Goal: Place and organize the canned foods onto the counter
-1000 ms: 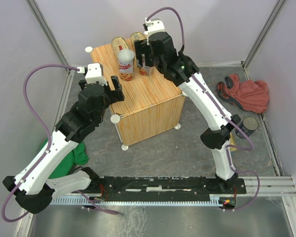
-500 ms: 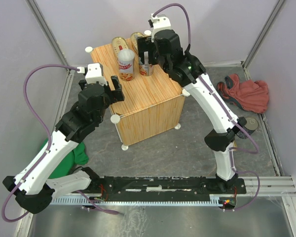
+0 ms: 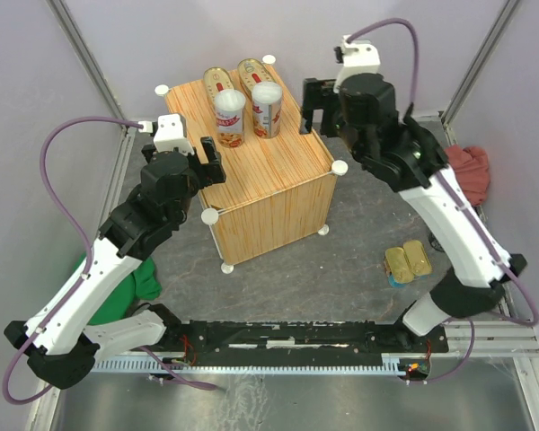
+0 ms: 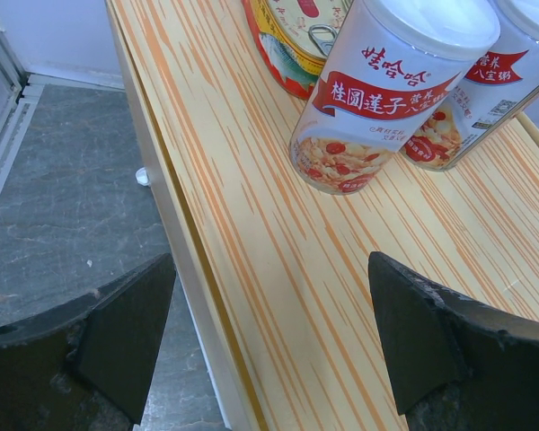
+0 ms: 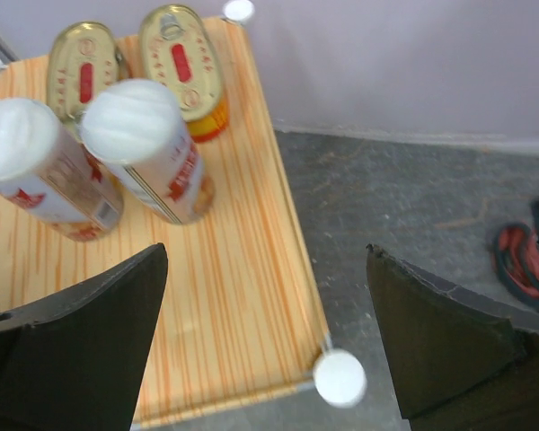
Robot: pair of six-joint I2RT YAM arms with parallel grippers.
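The counter (image 3: 269, 175) is a wood-grain box with white knobs. On its far part stand two tall white-lidded cans (image 3: 230, 117) (image 3: 267, 109) and two oval gold cans (image 3: 217, 79) (image 3: 251, 72). Two rectangular gold cans (image 3: 407, 262) lie on the floor at the right. The dark round can is hidden. My left gripper (image 3: 212, 160) (image 4: 269, 341) is open and empty over the counter's left edge (image 4: 278, 269), near one tall can (image 4: 391, 90). My right gripper (image 3: 316, 109) (image 5: 269, 332) is open and empty above the counter's right corner, apart from the tall cans (image 5: 144, 148).
A red cloth (image 3: 472, 171) lies on the floor at the right, partly behind my right arm. A green cloth (image 3: 145, 280) lies at the left under my left arm. A white corner knob (image 5: 339, 377) sits below my right gripper. Walls enclose the area.
My right gripper let go of the second tall can and drew back to the right and up. The right arm swung outward, uncovering the rectangular cans and hiding the dark can. The left arm stayed still.
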